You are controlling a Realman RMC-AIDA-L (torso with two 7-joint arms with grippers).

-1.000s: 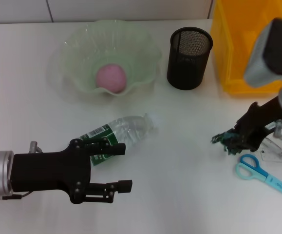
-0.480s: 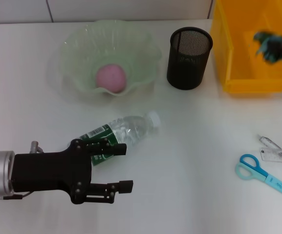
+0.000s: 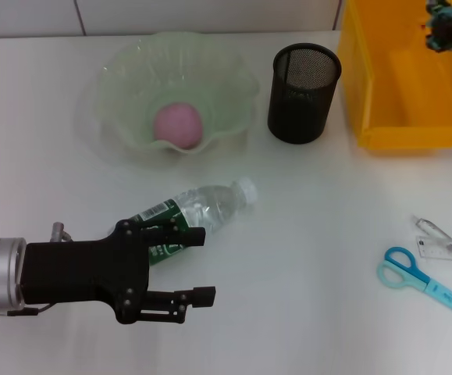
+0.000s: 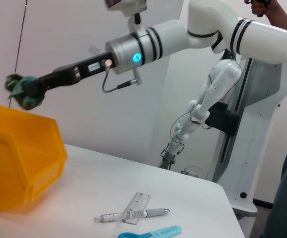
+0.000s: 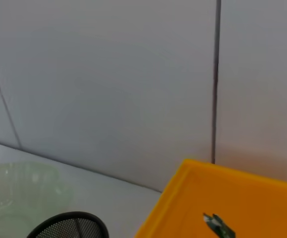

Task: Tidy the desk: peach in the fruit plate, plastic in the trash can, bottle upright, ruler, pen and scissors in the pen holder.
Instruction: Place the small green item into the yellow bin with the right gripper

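- Now we see the right gripper (image 3: 448, 23) closed on the plastic (image 4: 23, 91), above the yellow trash can (image 3: 389, 117).
- Our left gripper (image 3: 186, 266) is wide, beside the lying bottle (image 3: 198, 211) on the desk (image 3: 311, 226).

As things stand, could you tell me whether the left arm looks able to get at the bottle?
Probably yes. The left end effector is open right beside the lying bottle, its upper finger already over the green label, and nothing lies between them.
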